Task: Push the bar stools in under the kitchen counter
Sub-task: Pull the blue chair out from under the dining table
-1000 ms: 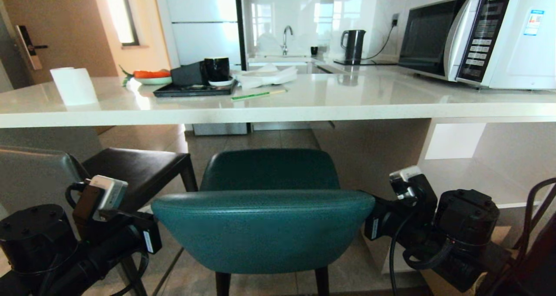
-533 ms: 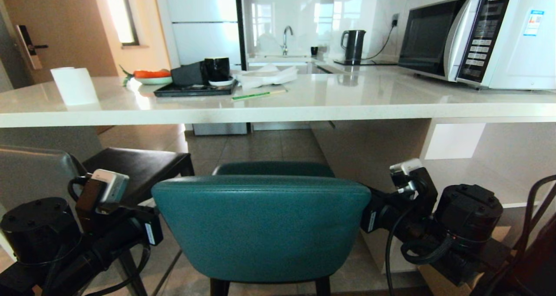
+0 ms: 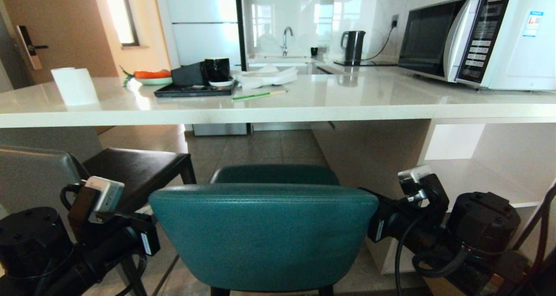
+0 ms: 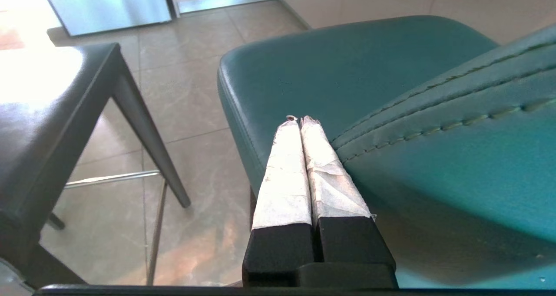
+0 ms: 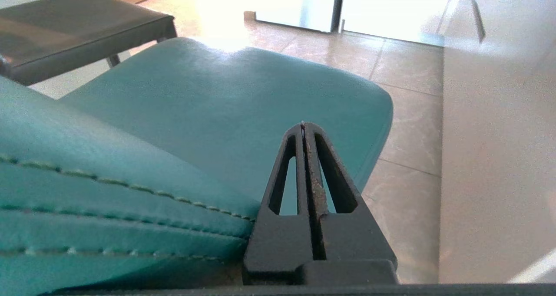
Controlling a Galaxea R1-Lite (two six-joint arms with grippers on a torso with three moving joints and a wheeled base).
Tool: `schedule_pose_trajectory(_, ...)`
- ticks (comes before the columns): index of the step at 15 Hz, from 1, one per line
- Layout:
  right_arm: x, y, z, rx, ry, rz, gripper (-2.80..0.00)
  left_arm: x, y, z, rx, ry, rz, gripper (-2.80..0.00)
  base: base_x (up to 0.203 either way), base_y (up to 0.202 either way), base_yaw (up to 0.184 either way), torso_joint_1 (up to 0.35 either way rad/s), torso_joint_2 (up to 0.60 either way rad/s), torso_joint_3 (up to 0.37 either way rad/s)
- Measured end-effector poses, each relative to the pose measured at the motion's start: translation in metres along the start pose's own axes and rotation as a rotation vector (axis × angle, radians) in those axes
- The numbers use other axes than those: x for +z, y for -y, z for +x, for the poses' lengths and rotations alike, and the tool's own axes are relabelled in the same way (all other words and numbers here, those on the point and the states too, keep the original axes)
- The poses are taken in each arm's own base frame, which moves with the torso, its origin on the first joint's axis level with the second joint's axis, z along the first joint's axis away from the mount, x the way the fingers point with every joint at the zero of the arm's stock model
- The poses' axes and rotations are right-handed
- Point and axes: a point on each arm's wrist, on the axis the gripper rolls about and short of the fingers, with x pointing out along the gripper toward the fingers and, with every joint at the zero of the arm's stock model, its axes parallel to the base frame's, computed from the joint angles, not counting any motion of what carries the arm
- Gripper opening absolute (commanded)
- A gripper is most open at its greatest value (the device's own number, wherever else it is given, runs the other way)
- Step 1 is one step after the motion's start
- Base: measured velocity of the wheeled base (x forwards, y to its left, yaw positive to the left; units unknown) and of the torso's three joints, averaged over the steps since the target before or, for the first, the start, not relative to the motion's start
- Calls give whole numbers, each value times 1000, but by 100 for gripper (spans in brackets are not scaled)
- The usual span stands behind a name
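Where readable, "Panasonic" atop the white microwave (image 3: 486,37).

Black arms with looping cables; left claw (image 4: 299,121) fingers taped white, right claw (image 5: 303,126) black.

Both arms reach forward low, left end effector (image 4: 299,121) and right end effector (image 5: 302,126) each with fingers pressed together.

Daylight from a window (image 3: 124,14) at upper left of the head view floods the kitchen counter (image 3: 278,109), whose glossy top mirrors it. Both wrist views burn out to white glare on the floor tiles (image 5: 304,9) near their upper edges. Shadow pools beneath the slab; frame edges bow
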Motion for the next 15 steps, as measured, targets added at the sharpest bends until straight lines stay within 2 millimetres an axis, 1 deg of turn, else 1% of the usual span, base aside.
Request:
schedule_pose_trajectory(4, 0, 0, -1, -2, -5, 6, -280, 0, 3, -1, -5, 0, 2, -280, 0, 0, 0, 0, 0, 0)
schedule_pose_trajectory(5, 1, 0, -1, -2, -4, 9, -280, 0, 3, -1, -5, 0, 2, -280, -124, 0, -2, 17, 2, -2)
schedule_pose_trajectory(15, 1, 0, 1, -4, -4, 9, -280, -1, 5, 1, -15, -6, 2, -280, -191, 0, -2, 0, 4, 3)
